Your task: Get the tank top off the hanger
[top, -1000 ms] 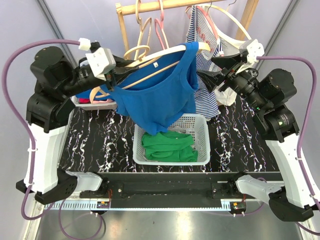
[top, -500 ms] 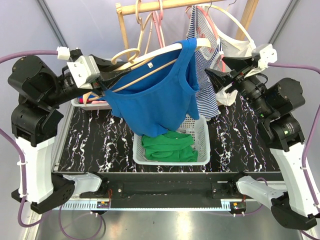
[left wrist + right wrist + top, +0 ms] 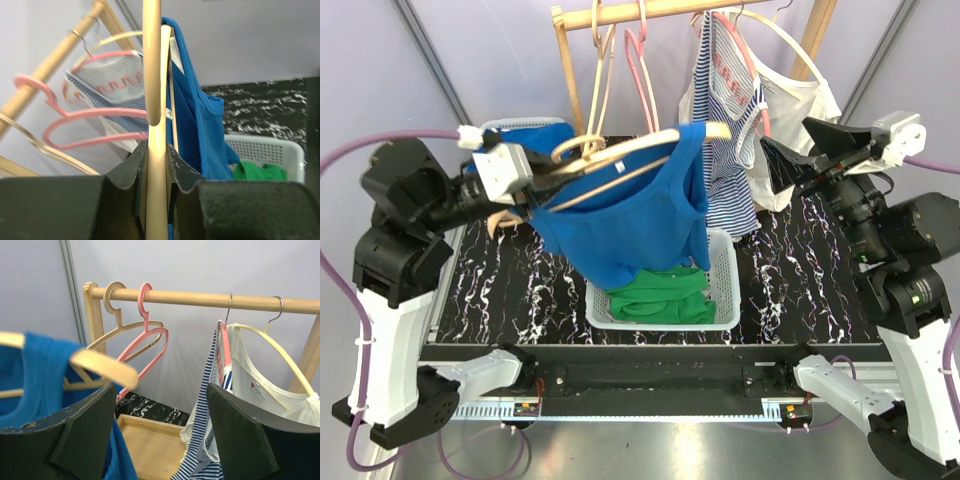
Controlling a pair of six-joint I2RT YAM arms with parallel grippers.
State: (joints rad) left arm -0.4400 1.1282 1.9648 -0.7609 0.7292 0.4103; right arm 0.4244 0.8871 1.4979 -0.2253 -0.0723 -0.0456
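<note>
Both arms raised — left gripper (image 3: pixel 542 186), centre-left of frame, clamped on wooden hanger (image 3: pixel 152 60); right gripper (image 3: pixel 775 165), right of frame, jaws wide apart.

Basket (image 3: pixel 729 288) at middle of table (image 3: pixel 790 285), clothes (image 3: pixel 665 297) in it. Above it, tank top (image 3: pixel 620 220) on hanger (image 3: pixel 640 143). Rack (image 3: pixel 660 12) far behind; second basket (image 3: pixel 512 124) far left.
</note>
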